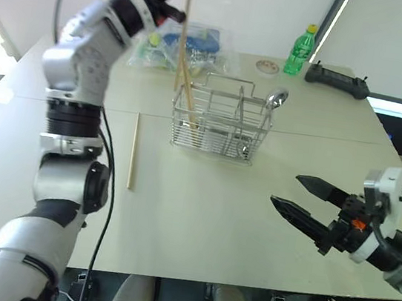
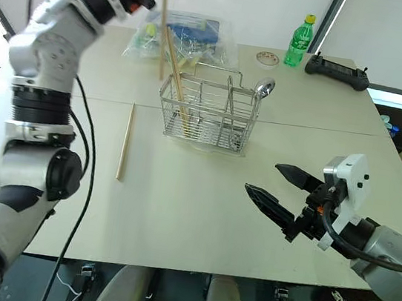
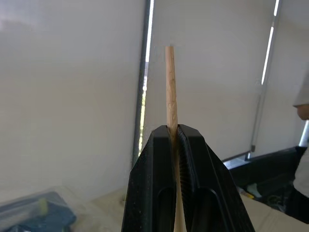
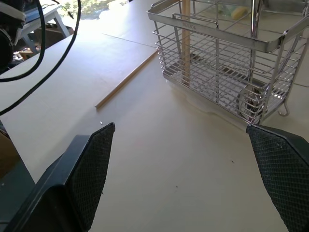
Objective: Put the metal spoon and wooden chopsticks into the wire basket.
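- Four chopsticks show: one clamped in the left pincer (image 1: 178,6), two leaning inside the wire basket (image 1: 221,122), and one lying flat on the surface (image 1: 177,214).
- Left pincer: shut tight on a held chopstick (image 1: 183,36), which hangs almost upright with its lower end below the pincer, over the near-left corner of the basket; the left wrist view shows the stick's short upper end (image 3: 171,87) poking out between the closed fingers.
- Right pincer (image 1: 300,199): spread wide and holding nothing, hovering low over the surface; the basket is ahead of it and to its left, well apart.
- Basket chopsticks (image 1: 188,100): lean in a left compartment, beneath the left pincer.
- Loose chopstick (image 1: 133,150): lies flat on the surface well below the left pincer, to the left of the basket and not touching it.
- Metal spoon (image 1: 275,99): stands in the basket's right compartment, bowl up above the rim.
- Handling, as a judgement: the chopsticks look light, stiff and thin, likely to pivot or slip if pinched near an end; a grip near the middle would steady them. The one lying flat leaves little to get under, so closing across its width seems the safest hold.
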Controlling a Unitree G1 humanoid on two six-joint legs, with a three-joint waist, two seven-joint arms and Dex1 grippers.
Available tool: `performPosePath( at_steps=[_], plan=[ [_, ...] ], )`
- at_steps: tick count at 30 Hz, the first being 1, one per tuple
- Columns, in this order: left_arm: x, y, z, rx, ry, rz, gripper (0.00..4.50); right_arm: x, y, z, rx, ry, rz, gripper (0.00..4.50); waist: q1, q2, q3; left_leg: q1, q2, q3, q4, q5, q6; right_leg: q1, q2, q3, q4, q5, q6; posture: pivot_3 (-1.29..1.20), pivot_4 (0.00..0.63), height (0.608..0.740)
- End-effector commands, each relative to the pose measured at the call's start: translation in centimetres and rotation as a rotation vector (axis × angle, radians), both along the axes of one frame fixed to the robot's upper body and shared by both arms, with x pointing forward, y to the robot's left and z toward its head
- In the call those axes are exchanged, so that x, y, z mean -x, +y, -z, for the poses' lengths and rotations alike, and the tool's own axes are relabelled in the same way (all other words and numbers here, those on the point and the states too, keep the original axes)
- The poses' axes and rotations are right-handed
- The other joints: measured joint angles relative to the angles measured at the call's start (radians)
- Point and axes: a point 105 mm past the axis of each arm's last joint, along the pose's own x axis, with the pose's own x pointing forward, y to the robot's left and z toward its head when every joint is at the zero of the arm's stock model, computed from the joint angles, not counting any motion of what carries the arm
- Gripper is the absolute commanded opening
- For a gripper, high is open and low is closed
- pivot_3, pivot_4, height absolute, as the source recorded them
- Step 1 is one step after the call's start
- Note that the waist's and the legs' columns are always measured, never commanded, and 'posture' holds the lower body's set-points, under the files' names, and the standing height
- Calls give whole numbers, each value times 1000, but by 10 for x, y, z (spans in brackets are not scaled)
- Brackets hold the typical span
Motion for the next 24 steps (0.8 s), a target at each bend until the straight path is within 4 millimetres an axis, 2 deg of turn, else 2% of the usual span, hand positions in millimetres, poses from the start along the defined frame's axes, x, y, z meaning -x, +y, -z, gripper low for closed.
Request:
performPosePath(
  at_steps=[1,7,13,18,21,24],
  plan=[
    [5,-1,-13,10,-90,-15,71,5,2,-17,-8,-80,7,4500,0,0,0,0,0,0,0,0,0,0,0,0,0,0,1,0,150,726],
    [-5,-7,7,0,-84,-42,71,7,1,-25,-18,-101,31,4500,3,0,0,1,0,0,1,0,1,2,0,0,0,0,0,0,150,726],
    [-4,-16,40,-9,-29,-30,71,7,-5,-33,-21,-134,56,4500,3,0,0,1,0,0,1,0,1,2,0,0,-1,0,0,0,150,726],
    [-4,-15,47,21,6,-46,71,7,-4,-39,-38,-142,44,4500,3,0,0,0,0,-1,1,0,1,2,0,0,-1,0,0,0,150,726],
    [-1,-15,48,41,20,-27,1066,4,-5,-40,-36,-139,38,4500,3,0,0,0,0,-1,1,0,1,2,0,0,-1,0,0,0,150,726],
    [4,-18,47,36,36,15,2637,2,-5,-40,-41,-138,37,4500,3,0,0,1,0,-1,1,0,1,2,0,0,-1,0,-1,0,150,726]
  ],
)
